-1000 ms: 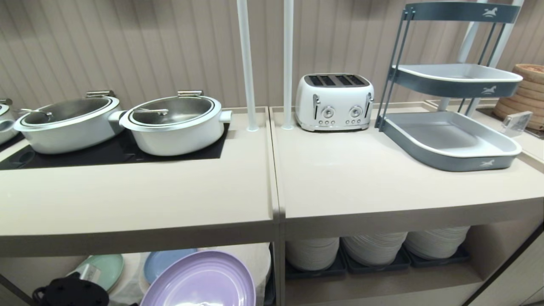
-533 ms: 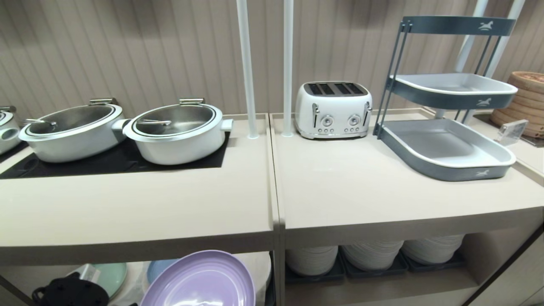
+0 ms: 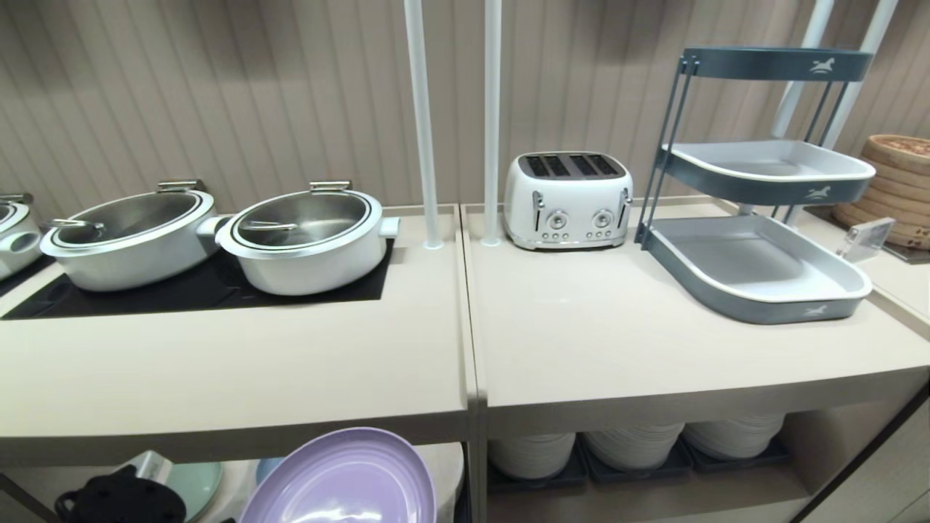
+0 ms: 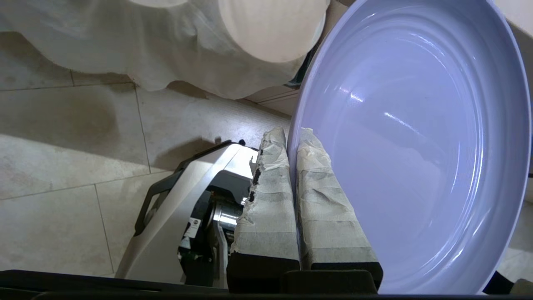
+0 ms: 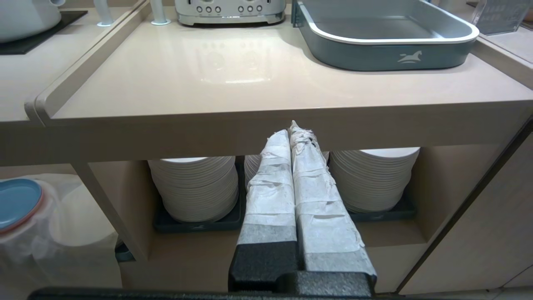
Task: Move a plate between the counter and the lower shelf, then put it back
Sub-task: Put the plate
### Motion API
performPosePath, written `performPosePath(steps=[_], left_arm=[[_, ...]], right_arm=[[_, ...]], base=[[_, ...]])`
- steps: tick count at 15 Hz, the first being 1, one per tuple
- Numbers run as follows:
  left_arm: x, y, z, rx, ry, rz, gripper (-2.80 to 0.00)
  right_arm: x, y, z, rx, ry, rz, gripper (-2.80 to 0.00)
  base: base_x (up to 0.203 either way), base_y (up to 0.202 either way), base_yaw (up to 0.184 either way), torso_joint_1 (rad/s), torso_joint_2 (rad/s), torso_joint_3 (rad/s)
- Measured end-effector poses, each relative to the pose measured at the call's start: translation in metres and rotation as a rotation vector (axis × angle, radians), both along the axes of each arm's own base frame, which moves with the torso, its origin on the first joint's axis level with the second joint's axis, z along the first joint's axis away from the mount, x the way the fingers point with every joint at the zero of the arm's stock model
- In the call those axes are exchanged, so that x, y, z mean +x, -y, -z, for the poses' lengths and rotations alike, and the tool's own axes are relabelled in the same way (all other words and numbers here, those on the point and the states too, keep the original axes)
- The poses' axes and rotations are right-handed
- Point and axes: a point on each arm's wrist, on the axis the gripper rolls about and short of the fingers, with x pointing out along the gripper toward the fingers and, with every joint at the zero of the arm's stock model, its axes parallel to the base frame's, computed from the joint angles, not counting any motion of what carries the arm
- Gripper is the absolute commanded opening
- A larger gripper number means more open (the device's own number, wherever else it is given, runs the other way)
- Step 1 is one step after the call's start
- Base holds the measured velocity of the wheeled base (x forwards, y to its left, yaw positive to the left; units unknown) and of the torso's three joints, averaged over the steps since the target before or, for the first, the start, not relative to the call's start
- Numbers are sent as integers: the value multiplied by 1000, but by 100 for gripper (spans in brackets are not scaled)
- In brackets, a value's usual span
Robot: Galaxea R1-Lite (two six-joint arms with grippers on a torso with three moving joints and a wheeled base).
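The left gripper (image 4: 293,137) is clamped on the rim of the plate (image 3: 349,476), its two tape-wrapped fingers (image 4: 268,200) pressed together with only the plate's edge between them. The plate hangs in the air just below the front edge of the counter (image 3: 232,378), at about six o'clock from the two white pots (image 3: 305,236) on the black cooktop panel, and in front of the lower shelf (image 3: 443,472) with its white cloth (image 4: 145,54). It is tilted, its upper face turned up and towards the robot, and it touches neither shelf nor worktop.

It looks stiff and hard, probably ceramic or melamine, with a smooth face that throws back highlights in the wrist view. I judge it slippery under a pinch. Held at one point on the rim, all its weight hangs to one side of the fingers, so it will want to swing or twist in the grip. The tape on the fingers should add some friction. The low raised rim is the only real place to take hold, and a deep bite across that lip is safer than a fingertip hold. A knock against the counter's thick front edge could chip it or jar it loose.

The right gripper (image 5: 293,129) is pressed closed on nothing, parked in front of the neighbouring compartment with the stacks of white plates (image 5: 195,187).
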Motion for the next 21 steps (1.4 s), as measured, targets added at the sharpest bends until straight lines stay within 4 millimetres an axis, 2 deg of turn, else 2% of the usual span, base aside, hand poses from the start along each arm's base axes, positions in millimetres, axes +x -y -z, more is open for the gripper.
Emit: performPosePath(steps=[8,21], left_arm=[[0,0,0,-1,0,0,-280],[1,1,-2,-9,10,0,-280]], right_arm=[[0,0,0,0,0,0,-280],[0,0,0,0,0,-1,-280]], base=[[0,0,0,119,-237,-122],[0,0,0,2,-6,-2]])
